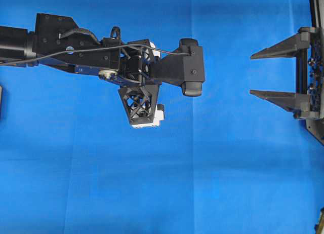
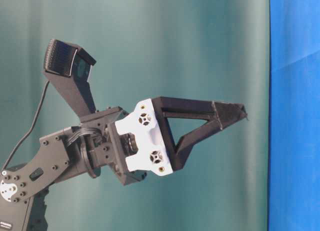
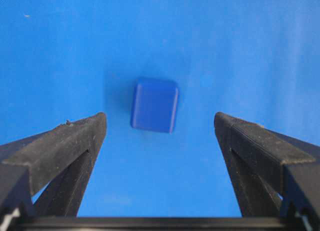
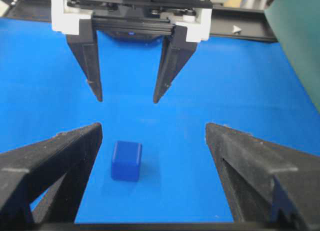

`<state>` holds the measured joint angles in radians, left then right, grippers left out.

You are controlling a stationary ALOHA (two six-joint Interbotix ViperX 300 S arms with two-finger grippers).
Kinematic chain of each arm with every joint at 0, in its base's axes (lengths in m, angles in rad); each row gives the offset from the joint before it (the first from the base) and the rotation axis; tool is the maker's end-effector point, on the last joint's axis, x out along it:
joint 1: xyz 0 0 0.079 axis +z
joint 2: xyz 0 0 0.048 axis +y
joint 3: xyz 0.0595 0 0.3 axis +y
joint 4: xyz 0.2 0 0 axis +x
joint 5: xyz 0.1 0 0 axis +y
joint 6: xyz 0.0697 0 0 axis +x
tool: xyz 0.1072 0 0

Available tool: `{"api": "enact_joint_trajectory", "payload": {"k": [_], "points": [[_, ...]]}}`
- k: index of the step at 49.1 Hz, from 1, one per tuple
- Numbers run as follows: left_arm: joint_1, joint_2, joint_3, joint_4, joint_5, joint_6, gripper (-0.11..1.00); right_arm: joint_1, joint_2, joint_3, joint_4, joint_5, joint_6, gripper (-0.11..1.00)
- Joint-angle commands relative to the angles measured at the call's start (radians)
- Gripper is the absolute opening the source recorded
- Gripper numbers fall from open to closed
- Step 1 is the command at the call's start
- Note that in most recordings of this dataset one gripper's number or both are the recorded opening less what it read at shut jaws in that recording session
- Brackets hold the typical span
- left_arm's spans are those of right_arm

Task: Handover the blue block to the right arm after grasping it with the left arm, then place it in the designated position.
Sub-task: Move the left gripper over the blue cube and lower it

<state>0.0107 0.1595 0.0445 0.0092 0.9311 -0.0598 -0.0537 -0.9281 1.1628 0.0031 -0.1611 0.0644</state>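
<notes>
Bright blue cloth (image 1: 152,193) covers the whole surface you're working over, with a teal backdrop (image 2: 150,41) behind it in the table-level view. Starting on the left of the overhead view, your left arm (image 1: 76,44) reaches in across the cloth, tilted downward, and its fingers (image 3: 75,141) are spread wide with nothing between them. From the left wrist camera you can see the blue block (image 3: 154,105) sitting on the cloth past the fingertips, roughly centred in the gap and clear of both. It's hidden under the arm in the overhead shot. Over at the right edge, your right arm (image 1: 311,72) sits pulled back, its fingers (image 1: 276,47) also spread wide and holding nothing. Its wrist view has the block lying between the two grippers, untouched.
</notes>
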Motion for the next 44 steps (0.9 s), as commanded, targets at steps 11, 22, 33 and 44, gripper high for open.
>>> {"api": "enact_joint_trajectory", "payload": {"k": [11,22,33,44], "points": [[-0.002,-0.021,0.034,0.002,-0.038,-0.002,0.92,0.000,0.009,-0.028,-0.002,-0.005,0.002,0.97],[-0.003,-0.025,0.126,0.002,-0.153,-0.002,0.92,0.000,0.009,-0.026,0.000,-0.005,0.002,0.97],[-0.011,-0.028,0.225,0.002,-0.313,-0.003,0.92,0.000,0.015,-0.025,0.000,-0.005,0.002,0.97],[-0.011,-0.011,0.310,0.002,-0.440,-0.003,0.92,0.000,0.029,-0.023,-0.002,-0.009,0.002,0.97]]}}
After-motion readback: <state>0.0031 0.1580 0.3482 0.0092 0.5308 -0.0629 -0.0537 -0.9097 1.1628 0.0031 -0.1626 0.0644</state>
